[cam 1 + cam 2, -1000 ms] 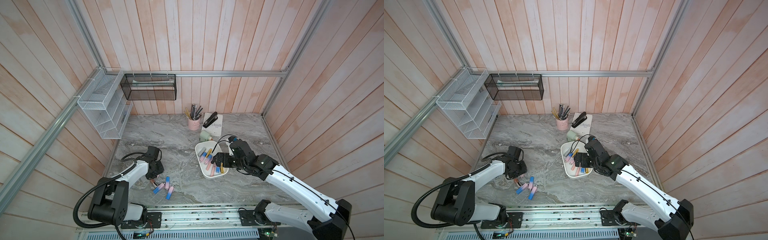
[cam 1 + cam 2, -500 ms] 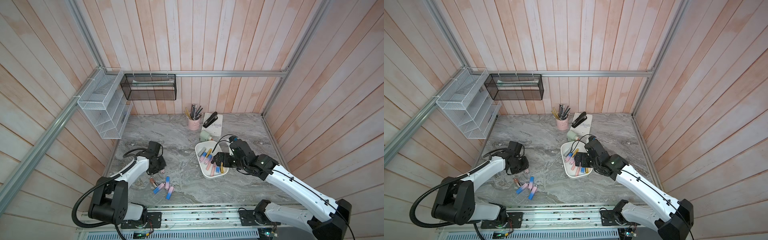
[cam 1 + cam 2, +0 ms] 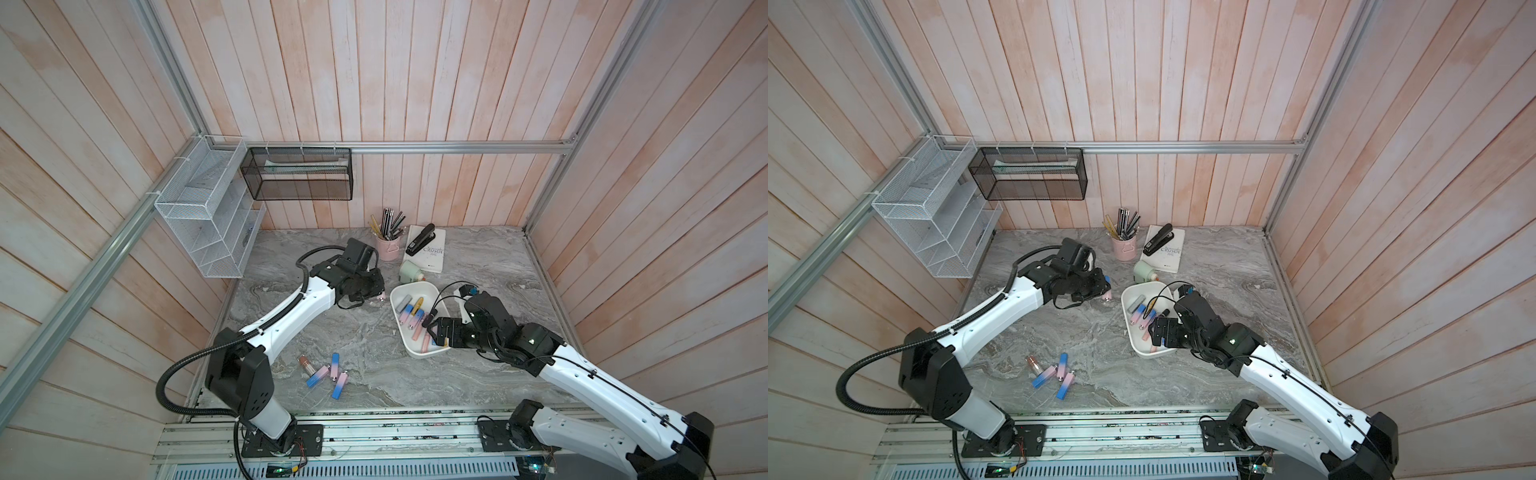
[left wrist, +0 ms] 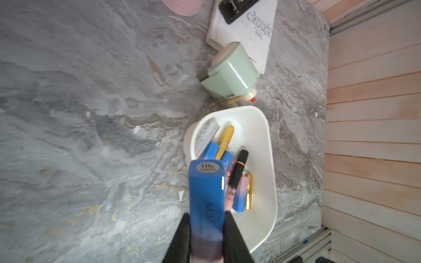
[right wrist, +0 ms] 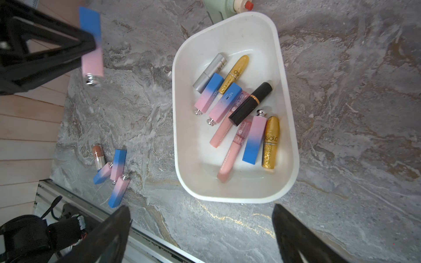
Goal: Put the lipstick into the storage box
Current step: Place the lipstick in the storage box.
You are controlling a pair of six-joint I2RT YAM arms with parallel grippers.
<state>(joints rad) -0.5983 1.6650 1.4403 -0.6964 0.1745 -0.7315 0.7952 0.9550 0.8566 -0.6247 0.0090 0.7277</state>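
The grey marble tabletop [image 3: 365, 345] spreads under both grippers. The biggest thing on it is the storage box [image 5: 248, 184], a white tub lying straight ahead of the right gripper [image 5: 202, 206], its near rim just beyond the fingertips. Those jaws stand as wide apart as they go, with nothing between them. The left gripper [image 4: 206, 215] is clamped tight on a lipstick [image 4: 206, 193], a square blue-to-pink tube pinched about its middle with both ends free. In both top views this gripper hangs just beside the tub's far corner, the tube short of the rim and held off the marble; from the left wrist the tub lies just past the fingertips. Farther beyond those fingertips sits a white book [image 4: 241, 34], and nearer, just beside the tub's far end, a pale green sharpener [image 4: 230, 72]. Inside the tub, ahead of the open right jaws, lie three more blue-pink tubes [image 5: 224, 104], two pink glosses [image 5: 232, 157], two gold tubes [image 5: 270, 142], a black one [image 5: 250, 103] and a silver one [image 5: 209, 72]. Well behind the left jaws, back toward that arm's base, four loose lipsticks [image 5: 118, 166] huddle together on the marble.
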